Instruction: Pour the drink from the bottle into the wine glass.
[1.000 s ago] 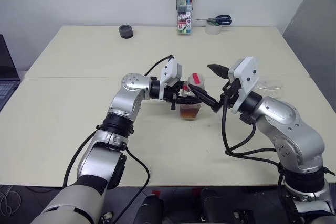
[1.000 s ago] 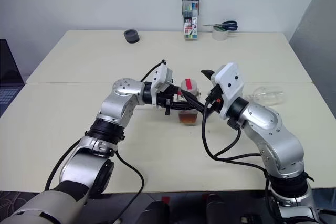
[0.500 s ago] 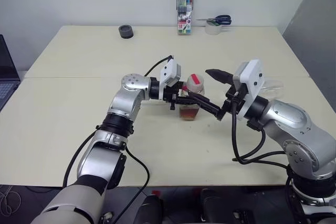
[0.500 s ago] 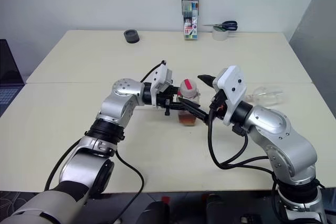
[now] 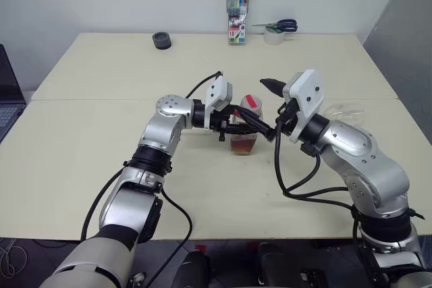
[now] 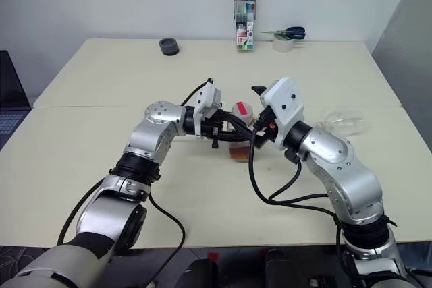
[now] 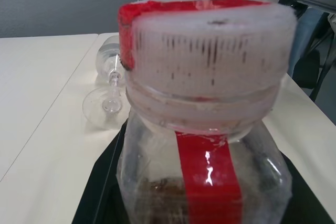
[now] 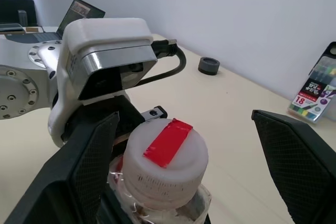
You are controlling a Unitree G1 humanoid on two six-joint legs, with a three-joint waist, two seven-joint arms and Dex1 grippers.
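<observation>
Cap still on, nothing poured yet.
Left gripper (image 5: 251, 124) fingers clamped on bottle (image 5: 244, 129) mid-counter; right gripper (image 8: 184, 150) fingers apart around white cap (image 8: 165, 157); wine glass (image 6: 343, 123), apparently on its side, near right edge.

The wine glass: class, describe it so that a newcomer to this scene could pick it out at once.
Start at the cream table and find the bottle at its middle, clamped in the left gripper. Look past the robot's right arm toward the table's right edge: the wine glass lies there on its side. It is the one clear, stemmed thing there.
</observation>
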